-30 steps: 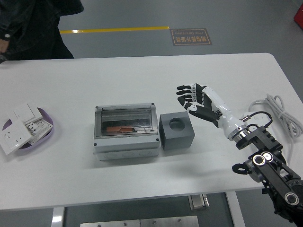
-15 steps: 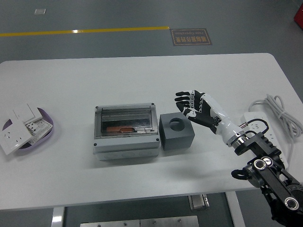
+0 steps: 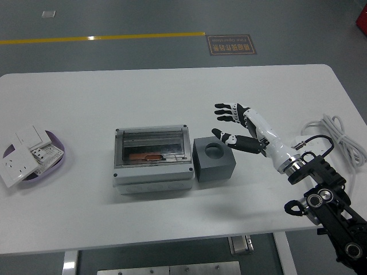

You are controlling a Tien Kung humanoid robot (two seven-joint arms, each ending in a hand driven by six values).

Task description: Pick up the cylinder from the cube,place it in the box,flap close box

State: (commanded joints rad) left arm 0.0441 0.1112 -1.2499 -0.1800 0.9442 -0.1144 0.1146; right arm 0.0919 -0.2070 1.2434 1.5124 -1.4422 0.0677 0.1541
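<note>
Left of the cube, the box [image 3: 152,158] sits with its clear flap down, touching it; any cylinder would stand upright in the cube's round socket. Just right, the right hand [image 3: 243,129] hovers, fingers spread, empty.

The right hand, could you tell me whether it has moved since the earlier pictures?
Yes. The right hand has drawn slightly right, away from the grey cube, with its thumb now spread over the cube's far right corner.

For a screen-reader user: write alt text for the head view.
The robot's right hand, fingers spread, hovers just right of a gray cube with an empty round hole. The cube touches a gray box with its clear lid shut, on a white table.
</note>
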